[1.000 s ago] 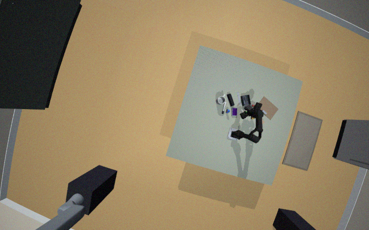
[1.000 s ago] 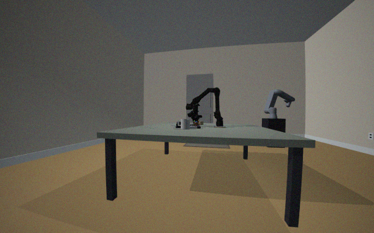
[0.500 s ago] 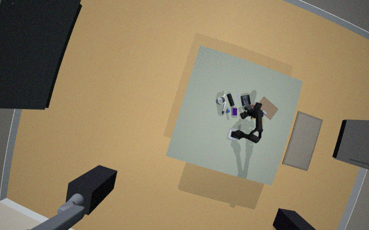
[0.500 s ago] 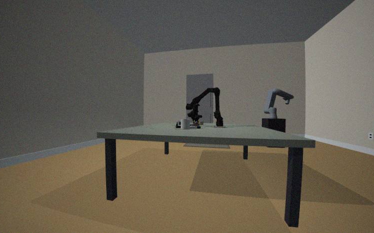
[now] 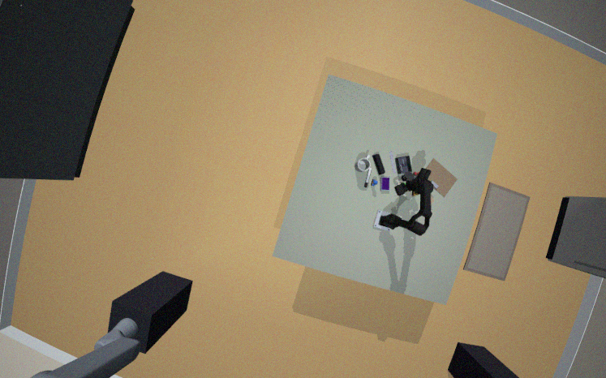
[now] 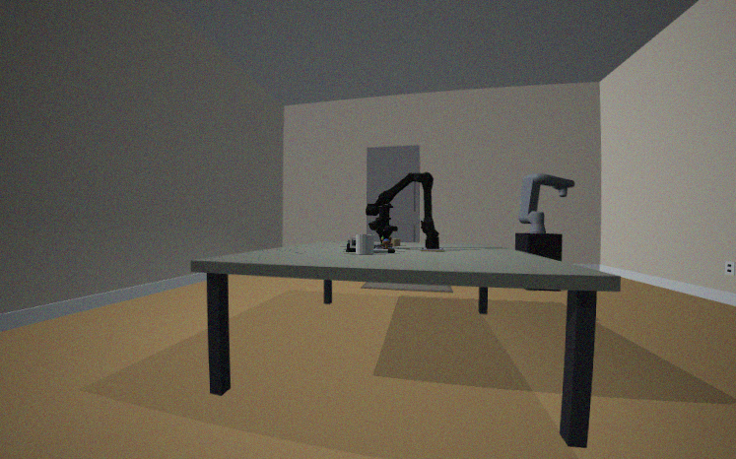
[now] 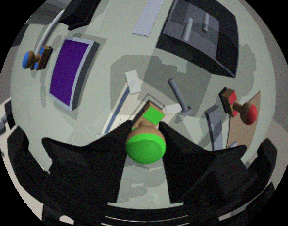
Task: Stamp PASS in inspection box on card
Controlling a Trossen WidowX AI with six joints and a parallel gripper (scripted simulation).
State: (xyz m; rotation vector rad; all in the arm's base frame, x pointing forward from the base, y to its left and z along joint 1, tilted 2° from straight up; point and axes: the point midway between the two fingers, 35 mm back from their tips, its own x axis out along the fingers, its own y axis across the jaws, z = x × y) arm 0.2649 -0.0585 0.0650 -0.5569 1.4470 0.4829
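My gripper (image 7: 145, 125) (image 5: 401, 186) (image 6: 382, 232) is shut on the green-knobbed stamp (image 7: 147, 147) and holds it upright a little above the table (image 5: 342, 225). The stamp's green base points down. The purple ink pad (image 7: 69, 71) (image 5: 384, 182) lies to its left in the wrist view. A dark flat panel with pale marks (image 7: 202, 23) (image 5: 402, 164) lies ahead to the right; I cannot tell whether it is the card. The stamp's face is hidden.
A red-knobbed stamp (image 7: 240, 108) lies by a brown board (image 5: 442, 177) on the right. A blue-knobbed stamp (image 7: 31, 60) (image 5: 374, 182), a pen (image 5: 367, 178), a white mug (image 5: 363, 164) (image 6: 364, 243) and a black block (image 5: 378, 162) are on the left. A white strip (image 7: 152, 10) lies ahead.
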